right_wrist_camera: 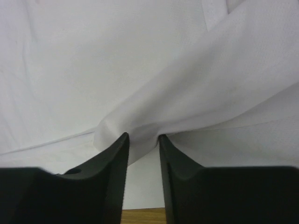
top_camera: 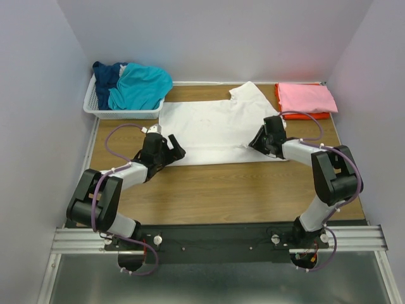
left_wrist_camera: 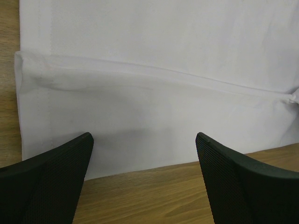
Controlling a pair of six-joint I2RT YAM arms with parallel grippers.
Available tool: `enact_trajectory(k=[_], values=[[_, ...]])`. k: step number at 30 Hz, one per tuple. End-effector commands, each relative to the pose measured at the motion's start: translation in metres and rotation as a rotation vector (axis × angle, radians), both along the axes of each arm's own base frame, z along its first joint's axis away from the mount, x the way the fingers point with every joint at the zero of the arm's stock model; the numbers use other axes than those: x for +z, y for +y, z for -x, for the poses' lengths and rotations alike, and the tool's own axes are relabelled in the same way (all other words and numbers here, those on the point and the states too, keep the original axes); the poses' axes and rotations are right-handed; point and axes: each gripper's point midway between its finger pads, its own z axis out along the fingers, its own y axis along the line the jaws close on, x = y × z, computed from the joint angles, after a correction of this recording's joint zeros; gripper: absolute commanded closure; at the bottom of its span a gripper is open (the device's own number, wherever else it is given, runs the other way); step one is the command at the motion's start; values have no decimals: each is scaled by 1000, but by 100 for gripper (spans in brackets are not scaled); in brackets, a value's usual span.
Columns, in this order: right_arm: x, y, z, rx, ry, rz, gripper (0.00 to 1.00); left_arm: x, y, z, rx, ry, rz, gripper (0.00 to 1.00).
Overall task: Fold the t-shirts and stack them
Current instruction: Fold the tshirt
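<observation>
White t-shirt lies spread flat on the wooden table, in the space between the two pincers; one short sleeve points away from them toward the far wall.

Left pincer sits at the shirt's near-left corner. In its wrist view the left pincer stands wide open. Its two black fingers are low, their tips over the cloth, and the near edge of the white t-shirt runs across the gap just behind the fingertips. Beyond that edge a folded-over layer of the cloth makes a long seam from left to right. Whether the fingertips touch the cloth cannot be told.

Right pincer sits at the shirt's near-right corner, on the cloth. In its wrist view the right pincer is drawn narrow. A raised fold of the white t-shirt is caught between its fingers, and the cloth rises in a ridge up and to the right from the tips. A sliver of wood shows below them.

Beyond and to the left of the left pincer, well apart from it, a white slatted basket stands at the far-left table corner. It holds a teal t-shirt, heaped, with a navy t-shirt bunched at its left.

Beyond and to the right of the right pincer, a folded pink t-shirt lies on top of an orange t-shirt. Only the orange shirt's edges show.
</observation>
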Motion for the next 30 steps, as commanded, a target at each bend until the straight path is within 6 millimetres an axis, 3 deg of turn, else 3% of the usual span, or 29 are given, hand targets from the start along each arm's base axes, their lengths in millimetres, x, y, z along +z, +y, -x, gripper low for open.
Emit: enact_trajectory(k=[1,10,18,26,30], values=[[9,0,-15,-31,-44,8,67,-10,1,12,-22,40,-14,2],[20,2,-29,-10,-83,30,99,-11,0,13,-31,44,-15,2],[22,5,-48,22,-104,60,99,-12,0,13,-37,47,-16,1],[12,12,-71,56,-102,84,90,-14,-1,14,-45,58,-19,2],[18,18,-87,82,-126,88,88,-16,-1,15,-49,66,-19,2]])
